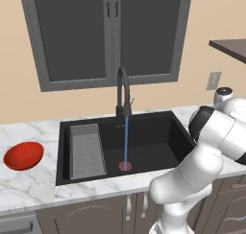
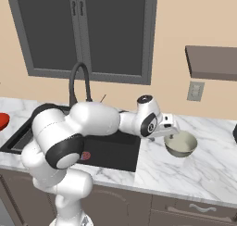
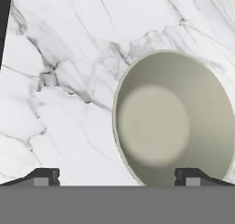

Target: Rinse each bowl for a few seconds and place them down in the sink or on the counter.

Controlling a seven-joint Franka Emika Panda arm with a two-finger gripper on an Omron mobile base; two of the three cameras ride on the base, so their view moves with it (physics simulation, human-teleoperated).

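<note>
Counter (image 2: 203, 174): bare veined marble surrounds the grey-beige bowl at right of the right base view.
Sink (image 1: 158, 132): centre of the left base view; water stream falls from the tap (image 1: 123, 91) onto the red drain.
Red bowl (image 1: 23, 155): far left, on marble.
Grey-beige bowl (image 3: 176, 120): upright, cream inside, lower rim cut off.
Gripper (image 3: 117, 177): fingertips spread wide, one over the bowl's rim; contact unclear.

Counter (image 1: 29, 190): white marble worktop, grey veins, above brown cabinet doors. Sink (image 1: 158, 132): black basin set into it. Red bowl (image 1: 23, 155): on the marble, left of sink. Grey-beige bowl (image 2: 180, 144): right of sink.
</note>
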